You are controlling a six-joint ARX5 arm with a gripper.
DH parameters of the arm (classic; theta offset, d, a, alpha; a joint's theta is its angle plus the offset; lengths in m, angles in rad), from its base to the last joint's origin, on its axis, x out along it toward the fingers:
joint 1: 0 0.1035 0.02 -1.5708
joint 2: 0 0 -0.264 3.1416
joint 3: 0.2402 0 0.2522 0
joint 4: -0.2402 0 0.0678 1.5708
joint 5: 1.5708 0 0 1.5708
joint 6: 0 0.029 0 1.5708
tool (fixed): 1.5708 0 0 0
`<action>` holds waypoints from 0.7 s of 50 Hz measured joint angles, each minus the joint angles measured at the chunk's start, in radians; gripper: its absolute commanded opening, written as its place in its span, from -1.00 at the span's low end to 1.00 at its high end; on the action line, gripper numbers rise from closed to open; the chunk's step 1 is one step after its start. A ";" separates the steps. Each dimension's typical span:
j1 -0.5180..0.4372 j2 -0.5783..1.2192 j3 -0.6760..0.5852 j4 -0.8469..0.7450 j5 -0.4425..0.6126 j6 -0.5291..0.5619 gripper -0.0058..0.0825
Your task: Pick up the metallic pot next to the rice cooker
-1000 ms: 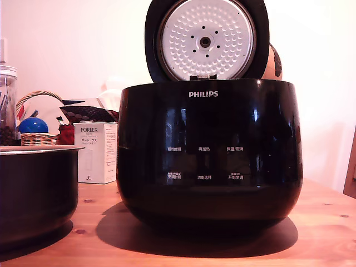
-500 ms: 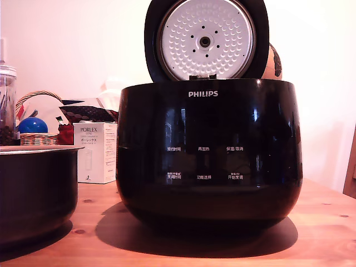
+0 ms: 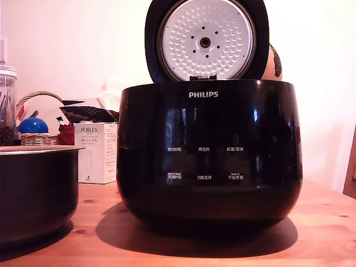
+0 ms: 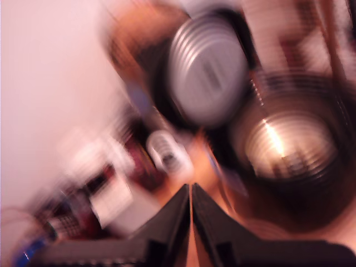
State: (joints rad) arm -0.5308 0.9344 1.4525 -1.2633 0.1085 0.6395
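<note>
Pale wall behind, warm wooden counter (image 3: 322, 222) below, clutter at the back along the exterior view's left.

Task's thing: metallic pot (image 3: 33, 192) on the counter at the exterior view's left edge, partly cut off, thin silvery rim on top, just beside the rice cooker (image 3: 208, 156) but apart from it. Untouched, not lifted. Inside hidden from this low angle; in the blurred wrist view a dark round vessel with a bright glint shows, but whether pot or cooker body cannot be told.

Rice cooker: glossy black, marked PHILIPS, lid (image 3: 207, 39) standing open and upright with its dimpled silver plate facing the camera. Contents not visible.

Gripper (image 4: 191, 192): seen only in the wrist view, heavily smeared by motion, well above the scene and clear of everything. Fingers (image 4: 172, 219) pressed together, a thin slit between the tips, nothing held.

Step in hand, by judgement: approach, with no contact made. Next move likely calls for settling over the pot, spreading the fingers, and coming down on the rim at a side away from the cooker's wall.

Other containers: wicker basket (image 3: 36, 136) with a blue ball (image 3: 32, 125) in it; white PORLEX box (image 3: 95, 153) shut; clear jar (image 3: 6, 105) with dark contents at the far edge.
</note>
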 measured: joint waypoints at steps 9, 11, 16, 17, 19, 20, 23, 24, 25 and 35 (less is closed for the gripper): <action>0.002 0.105 -0.018 -0.110 0.047 0.021 -0.92; 0.002 0.122 -0.018 -0.108 0.048 0.019 -0.92; 0.002 0.157 -0.018 -0.106 0.049 -0.040 -0.92; 0.002 0.165 -0.018 -0.106 0.050 -0.044 -0.92; 0.002 0.178 -0.018 -0.106 0.053 -0.044 -0.92; 0.002 0.187 -0.018 -0.106 0.056 -0.075 -0.92; 0.002 0.215 -0.018 -0.107 0.063 -0.112 -0.92; 0.002 0.226 -0.018 -0.106 0.065 -0.115 -0.92; 0.002 0.237 -0.018 -0.106 0.065 -0.115 -0.92; 0.019 0.352 -0.018 -0.106 0.067 -0.331 -0.92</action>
State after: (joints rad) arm -0.5117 1.2869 1.4342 -1.3693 0.1757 0.3084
